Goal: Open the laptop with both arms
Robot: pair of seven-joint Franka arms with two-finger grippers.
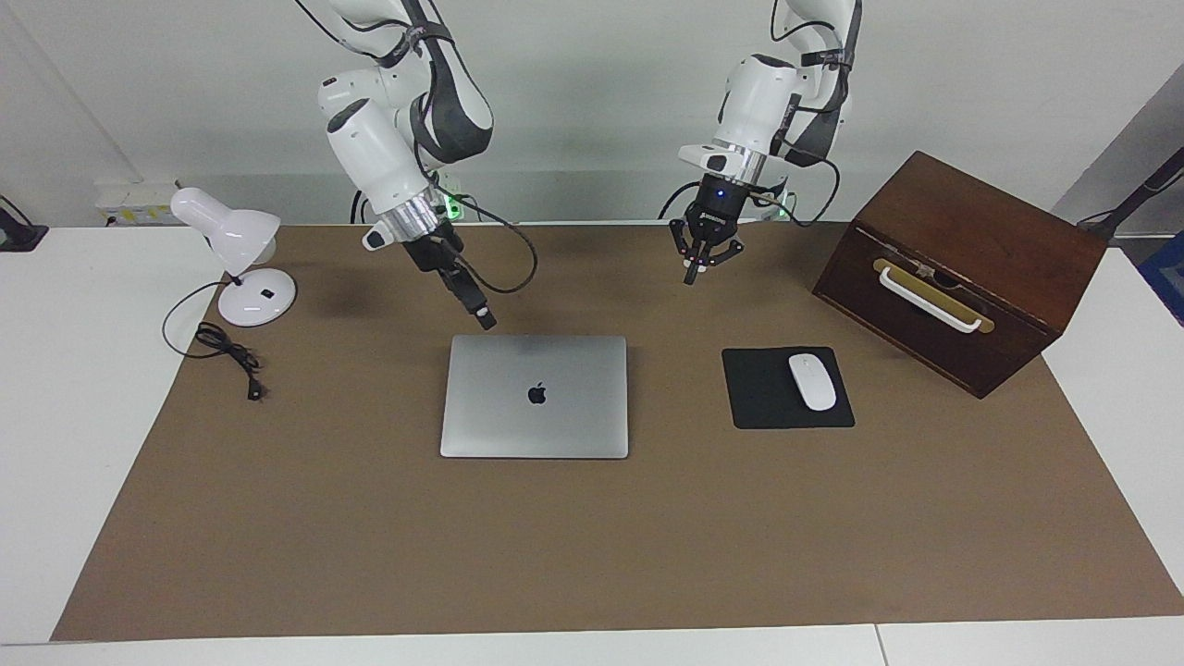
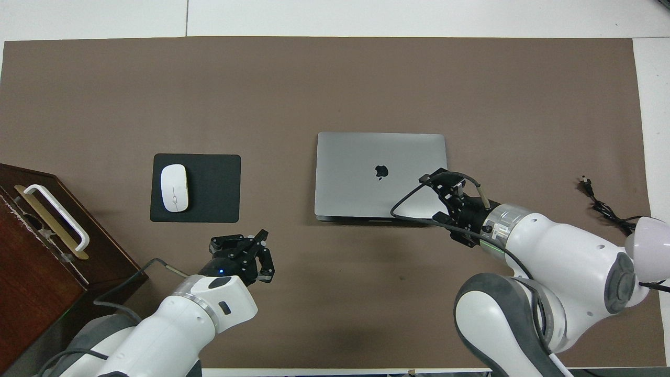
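The silver-grey laptop (image 1: 535,396) lies shut and flat on the brown mat, apple logo up; it also shows in the overhead view (image 2: 356,173). My right gripper (image 1: 484,319) points down at a slant just over the laptop's edge nearest the robots, at the corner toward the right arm's end (image 2: 442,180). It does not touch the lid. My left gripper (image 1: 694,270) (image 2: 256,243) hangs in the air with its fingertips together and nothing in it. It is over bare mat between the laptop and the mouse pad.
A black mouse pad (image 1: 768,407) with a white mouse (image 1: 811,381) lies beside the laptop toward the left arm's end. A brown wooden box (image 1: 962,268) with a white handle stands past it. A white desk lamp (image 1: 242,268) and its cable (image 1: 227,351) are at the right arm's end.
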